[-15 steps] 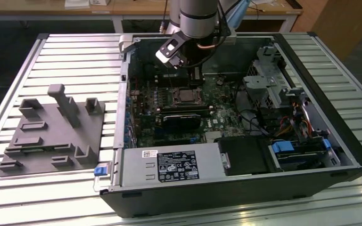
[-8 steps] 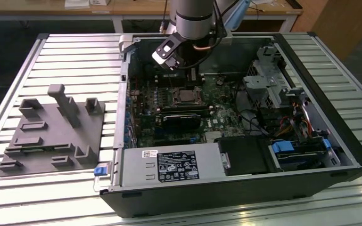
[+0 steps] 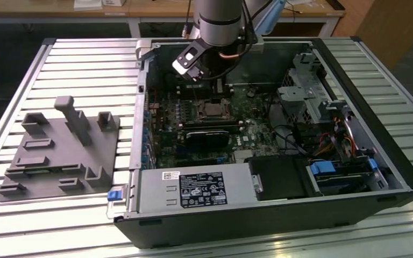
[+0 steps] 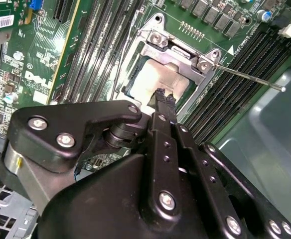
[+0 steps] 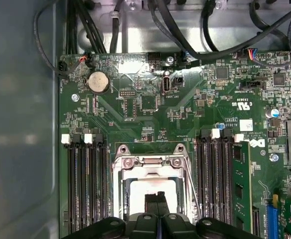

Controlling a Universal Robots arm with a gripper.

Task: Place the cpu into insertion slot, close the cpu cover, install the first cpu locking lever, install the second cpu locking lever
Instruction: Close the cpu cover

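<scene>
The cpu (image 4: pixel 148 79) lies flat in the insertion slot (image 3: pixel 214 110) on the green motherboard, its pale metal top showing through the window of the cpu cover (image 4: pixel 178 54). The cover (image 5: pixel 150 162) is down around the chip (image 5: pixel 138 191). My gripper (image 4: pixel 161 93) is shut with nothing between its fingers, and its tips (image 5: pixel 156 197) sit over the chip's middle, at or just above its top. A thin locking lever (image 4: pixel 250 77) sticks out free from the cover's corner. In the exterior view the gripper (image 3: pixel 217 86) hangs right above the socket inside the open case.
Black memory slots (image 5: pixel 85 184) flank the socket on both sides. Cables (image 5: pixel 185 35) run along the case wall beyond the board. A black card (image 3: pixel 206 137), the power supply (image 3: pixel 192 191) and drive bays (image 3: pixel 314 102) fill the case. A grey fixture (image 3: pixel 59 150) lies at the exterior view's left.
</scene>
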